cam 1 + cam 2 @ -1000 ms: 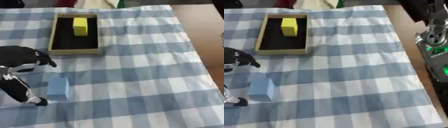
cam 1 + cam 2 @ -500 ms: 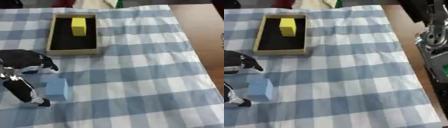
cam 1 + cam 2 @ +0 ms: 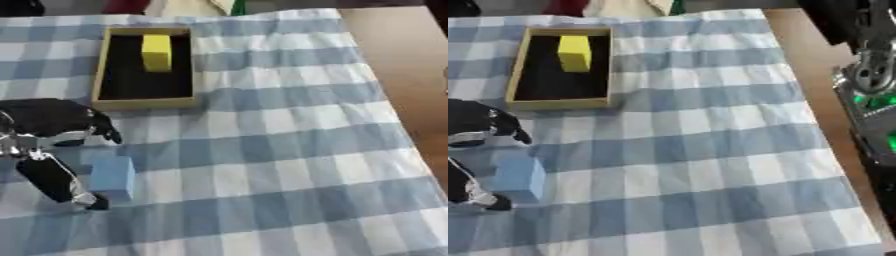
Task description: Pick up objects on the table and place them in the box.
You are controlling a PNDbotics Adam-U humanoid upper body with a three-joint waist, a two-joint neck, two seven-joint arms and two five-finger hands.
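Left eye view shows the left hand (image 3: 54, 150), fingers and thumb spread apart around the blue block (image 3: 113, 175) lying well below the box (image 3: 112, 101); it looks stiff, light, best pinched across opposite flat sides.

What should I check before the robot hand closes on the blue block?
1. Blue block within the left robot hand's span: ok, fingers above it, thumb beside it.
2. Fingers touching the block: cannot tell.
3. Block lying flat on the cloth: ok.
4. Box has free room: ok, only the yellow block sits at its far end.
5. Path from block to box unobstructed: ok.
6. Right robot hand out of the way: ok, none shows over the cloth.
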